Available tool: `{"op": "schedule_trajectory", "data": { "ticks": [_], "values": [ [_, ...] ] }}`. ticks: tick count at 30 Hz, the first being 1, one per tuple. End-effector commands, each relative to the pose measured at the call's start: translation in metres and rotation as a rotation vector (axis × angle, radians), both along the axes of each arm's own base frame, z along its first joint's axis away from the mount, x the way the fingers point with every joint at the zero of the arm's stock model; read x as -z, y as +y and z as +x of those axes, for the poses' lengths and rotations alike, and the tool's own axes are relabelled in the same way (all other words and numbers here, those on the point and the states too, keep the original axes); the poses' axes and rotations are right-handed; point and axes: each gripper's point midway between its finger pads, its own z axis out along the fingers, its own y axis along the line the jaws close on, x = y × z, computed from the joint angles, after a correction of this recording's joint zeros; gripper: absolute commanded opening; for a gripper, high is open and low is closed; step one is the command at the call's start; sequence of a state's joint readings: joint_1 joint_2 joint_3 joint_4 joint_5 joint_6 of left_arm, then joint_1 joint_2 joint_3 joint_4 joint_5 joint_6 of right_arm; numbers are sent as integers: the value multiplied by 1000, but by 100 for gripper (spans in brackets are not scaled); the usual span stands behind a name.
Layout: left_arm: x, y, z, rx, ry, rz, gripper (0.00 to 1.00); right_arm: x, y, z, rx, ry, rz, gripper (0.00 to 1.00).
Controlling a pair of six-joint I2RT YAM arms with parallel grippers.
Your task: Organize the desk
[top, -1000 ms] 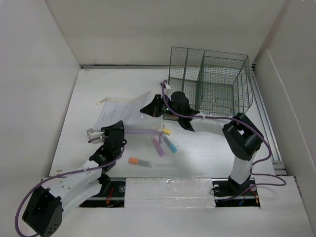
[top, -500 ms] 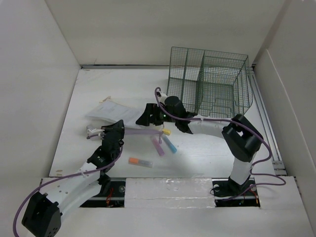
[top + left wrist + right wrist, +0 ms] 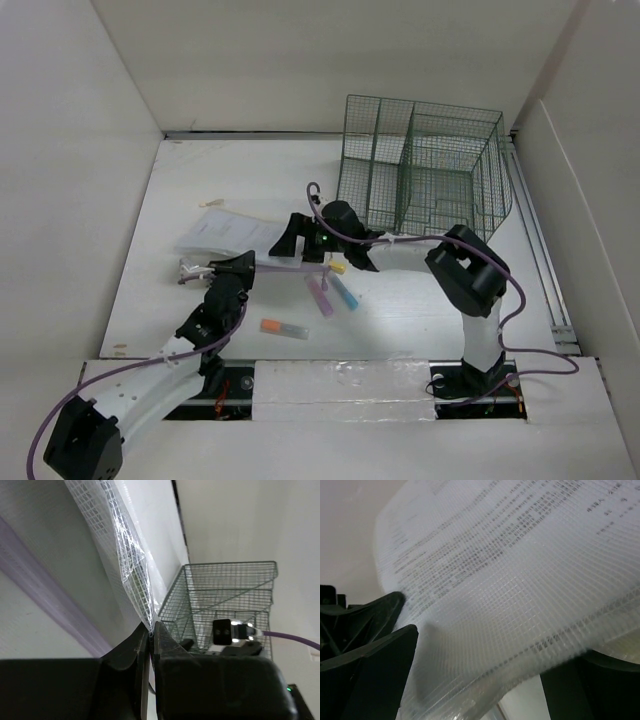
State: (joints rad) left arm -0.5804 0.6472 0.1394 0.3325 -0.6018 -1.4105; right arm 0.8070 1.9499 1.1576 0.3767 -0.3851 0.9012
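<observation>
The table (image 3: pixel 200 170), white and walled by panels, lies under both arms, with a green wire basket (image 3: pixel 425 170) at its far right and some highlighters (image 3: pixel 284 328) near the front middle. My left fingers (image 3: pixel 167 650) are pressed together on one edge of the mesh pouch (image 3: pixel 225 232) of papers, over the left half. My right fingers (image 3: pixel 370 655) stand wide apart, the pouch's other end between them.
</observation>
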Motion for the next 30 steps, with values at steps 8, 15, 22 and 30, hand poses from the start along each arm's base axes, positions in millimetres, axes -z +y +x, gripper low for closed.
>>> {"op": "schedule_trajectory", "data": {
  "ticks": [8, 15, 22, 30],
  "values": [
    [-58, -5, -3, 55, -168, -12, 0, -50, 31, 12, 23, -89, 121, 58],
    [-59, -5, -15, 99, -170, -3, 0, -76, 39, 15, -25, -160, 207, 0],
    [-137, 8, -33, 109, -329, 73, 69, -174, 34, 26, -22, -418, 282, 0],
    [-216, 33, -65, 83, -458, 127, 90, -347, -37, 55, 181, -785, 351, 0]
  ]
}}
